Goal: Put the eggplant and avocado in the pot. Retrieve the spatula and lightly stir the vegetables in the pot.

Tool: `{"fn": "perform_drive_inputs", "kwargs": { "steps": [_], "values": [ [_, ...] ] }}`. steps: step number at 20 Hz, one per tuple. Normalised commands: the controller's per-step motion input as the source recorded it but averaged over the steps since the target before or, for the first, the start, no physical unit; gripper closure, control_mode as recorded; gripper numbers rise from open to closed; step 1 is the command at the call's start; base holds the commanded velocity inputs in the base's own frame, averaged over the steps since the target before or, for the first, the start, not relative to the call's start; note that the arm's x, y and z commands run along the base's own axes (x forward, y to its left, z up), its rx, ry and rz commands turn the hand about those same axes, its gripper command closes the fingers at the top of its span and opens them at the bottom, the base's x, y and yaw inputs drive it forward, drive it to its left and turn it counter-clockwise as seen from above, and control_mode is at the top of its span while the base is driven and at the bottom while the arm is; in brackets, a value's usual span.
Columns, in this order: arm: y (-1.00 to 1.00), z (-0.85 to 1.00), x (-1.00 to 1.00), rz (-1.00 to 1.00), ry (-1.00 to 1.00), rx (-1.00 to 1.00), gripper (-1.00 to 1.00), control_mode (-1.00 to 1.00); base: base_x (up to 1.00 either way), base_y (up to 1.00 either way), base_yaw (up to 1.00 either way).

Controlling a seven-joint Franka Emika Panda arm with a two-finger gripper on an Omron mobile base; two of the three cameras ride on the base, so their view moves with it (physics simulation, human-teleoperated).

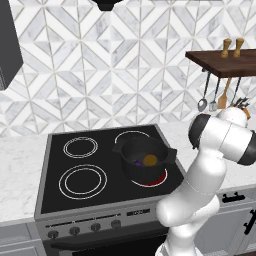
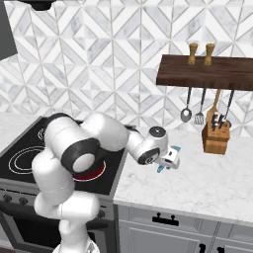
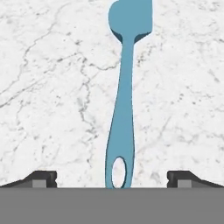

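The spatula [image 3: 124, 92] lies flat on the marble counter [image 3: 52, 87], its handle running between the wide-open fingertips [image 3: 41, 178] of the gripper [image 3: 111, 179], which holds nothing. In the right base view, the gripper [image 2: 170, 160] hangs low over the counter just right of the stove [image 2: 20, 153]. The pot [image 1: 145, 159] sits on the stove's front right burner [image 1: 155, 181], with the eggplant [image 1: 136, 163] and avocado [image 1: 150, 160] inside.

Kitchen's got a white and grey geometric tile wall [image 1: 115, 75], a white marble table [image 2: 207, 178] and a black stove [image 1: 60, 200] with knobs along the front. A dark wood shelf [image 2: 207, 71] holds two shakers, with utensils hanging underneath beside a knife block [image 2: 216, 136]. Grey cabinets [image 2: 168, 232] below.
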Motion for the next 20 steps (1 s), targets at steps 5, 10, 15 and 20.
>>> {"fn": "perform_drive_inputs", "kwargs": {
  "steps": [5, 10, 15, 20],
  "values": [
    [-0.32, -0.41, 0.23, 0.00, 0.05, 0.00, -1.00, -1.00, 0.00, 0.00, 0.00],
    [-0.19, -0.49, 0.22, 0.03, 0.08, 0.00, 1.00, -1.00, 0.00, 0.00, 0.00],
    [0.00, -0.55, 0.02, 0.08, 0.08, 0.00, 1.00, -1.00, 0.00, 0.00, 0.00],
    [0.12, -0.27, 0.00, 0.07, 0.07, 0.00, 1.00, -1.00, 0.00, 0.00, 0.00]
  ]
}}
